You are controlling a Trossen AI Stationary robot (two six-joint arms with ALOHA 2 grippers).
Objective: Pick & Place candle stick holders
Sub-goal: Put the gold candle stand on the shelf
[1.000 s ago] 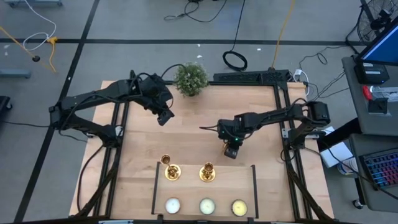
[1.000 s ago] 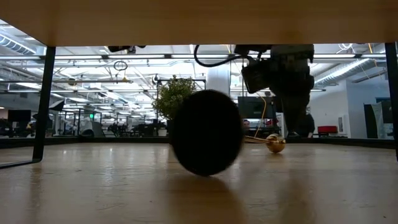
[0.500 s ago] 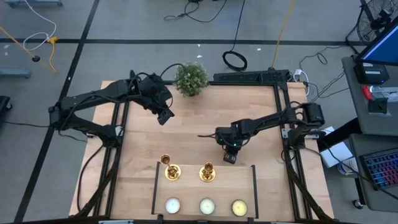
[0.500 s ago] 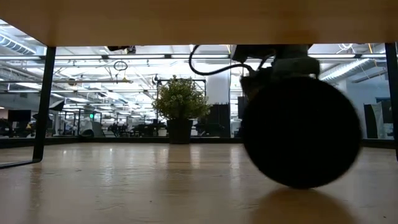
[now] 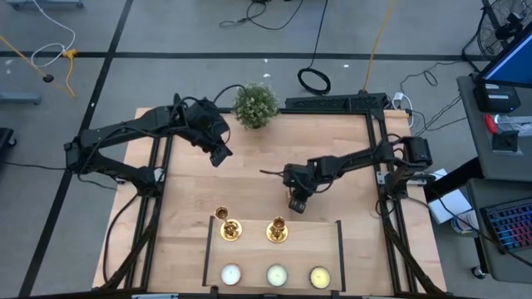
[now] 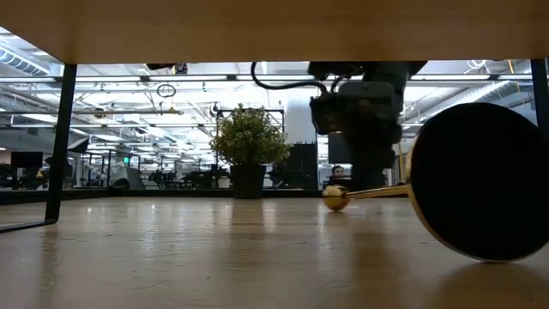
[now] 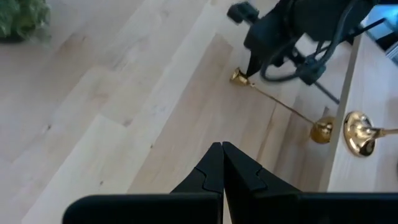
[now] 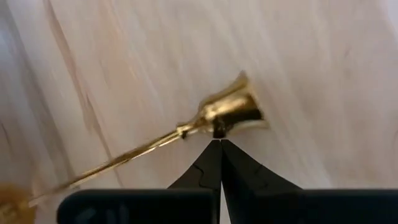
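Candle stick holder (image 8: 227, 112) lies toppled on the counter (image 5: 249, 178), its cup touching the closed, empty right gripper (image 8: 217, 146); the thin stem runs away toward eight o'clock in the wrist view. Left gripper (image 7: 222, 163), also closed, waits well apart, farther off.

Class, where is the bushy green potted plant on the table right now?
In the high view, the bushy green potted plant stands at the wooden table's far edge, just beyond the left claw.

2 dark arms (image 5: 125, 137) — black cables, tapered pincers (image 8: 221, 163).
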